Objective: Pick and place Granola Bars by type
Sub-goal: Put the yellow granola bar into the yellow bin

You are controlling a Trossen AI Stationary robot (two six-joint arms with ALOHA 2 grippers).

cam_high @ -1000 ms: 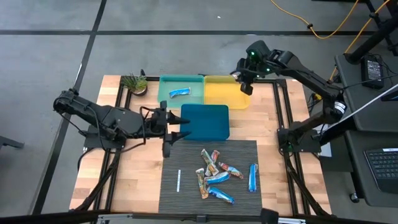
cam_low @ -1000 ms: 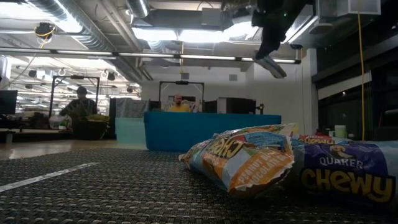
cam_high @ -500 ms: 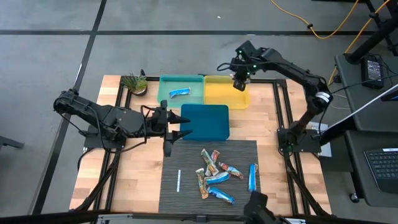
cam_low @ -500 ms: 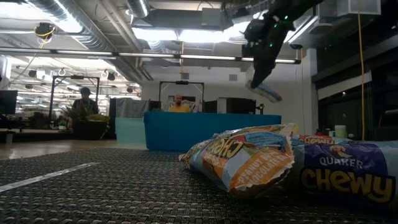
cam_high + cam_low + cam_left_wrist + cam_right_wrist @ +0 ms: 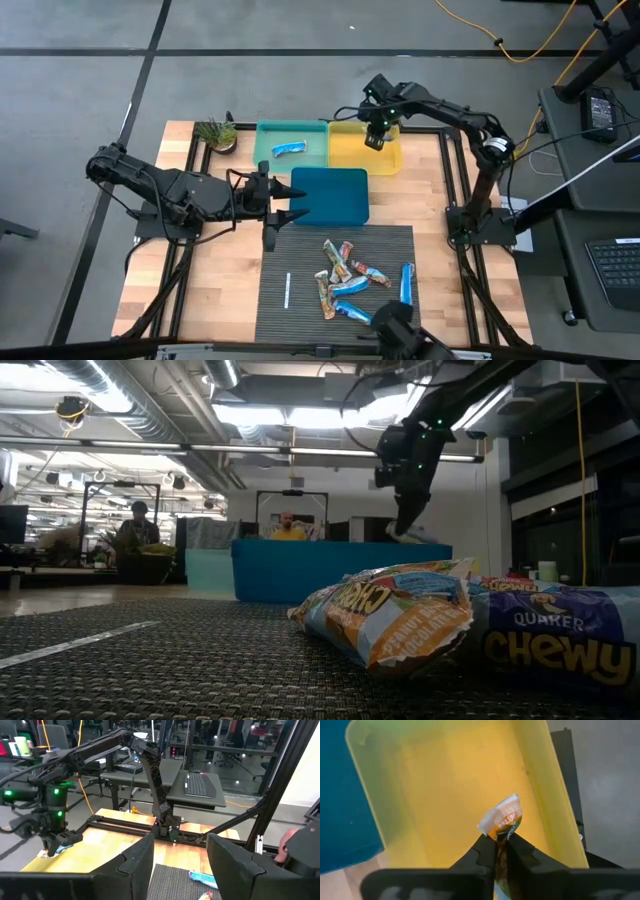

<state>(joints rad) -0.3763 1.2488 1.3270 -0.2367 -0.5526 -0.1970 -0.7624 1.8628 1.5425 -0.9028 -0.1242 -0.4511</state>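
Note:
My right gripper (image 5: 372,138) is over the yellow tray (image 5: 352,155) at the table's far side, shut on a green, tan and orange granola bar (image 5: 502,817); it also shows in the low view (image 5: 404,528). Several granola bars, blue and multicoloured, lie in a heap (image 5: 345,280) on the dark mat (image 5: 300,250). One blue bar (image 5: 406,284) lies apart at the mat's right. Another blue bar (image 5: 288,149) lies in the green tray (image 5: 270,135). My left gripper (image 5: 295,203) is open and empty at the left edge of the dark blue tray (image 5: 335,195). My right gripper pinches the multicoloured bar between its two fingers, near the bar's middle (image 5: 503,832). The fingers point down from above. The bar's free end (image 5: 501,814) sticks out past the fingertips over the yellow tray's floor.
A thin white stick (image 5: 287,291) lies on the mat's left part. A small potted plant (image 5: 216,133) stands at the far left corner. The three trays sit close together at the table's far middle. Bare wood shows left of the mat.
My right gripper has gone toward the table's left edge and down, from beside the yellow tray's far right corner to over the tray, still shut on the bar. My left arm has kept still.

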